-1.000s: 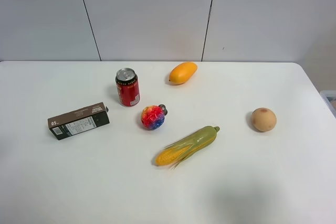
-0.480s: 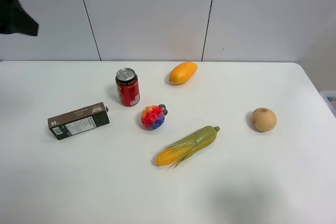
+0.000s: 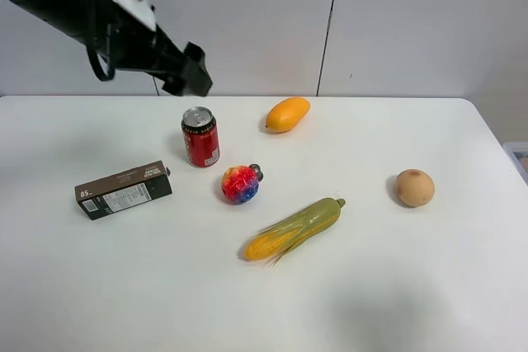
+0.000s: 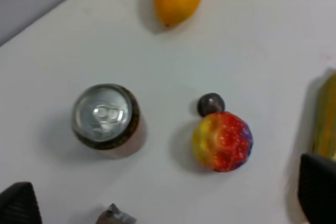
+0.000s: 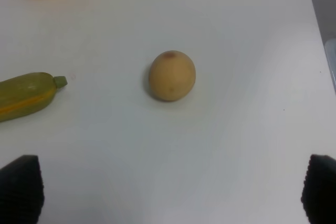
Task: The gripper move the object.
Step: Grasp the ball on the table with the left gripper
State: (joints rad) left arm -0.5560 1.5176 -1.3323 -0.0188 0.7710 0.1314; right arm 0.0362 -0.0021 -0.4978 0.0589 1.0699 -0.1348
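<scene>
L gripper (image 3: 191,74) above can (image 3: 200,138), jaws wide; ball (image 3: 240,185) btwn can & corn (image 3: 294,228).

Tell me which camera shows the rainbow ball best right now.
Left wrist: the rainbow ball is large, seen from above, nothing covering it. Exterior high shows it small, between the can and the corn. Right wrist misses it entirely.

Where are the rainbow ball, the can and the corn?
ball (image 3: 240,185): high view, its middle.
can (image 3: 201,146): high view, its red side.
corn (image 3: 297,227): high view, middle of the husk.
</scene>
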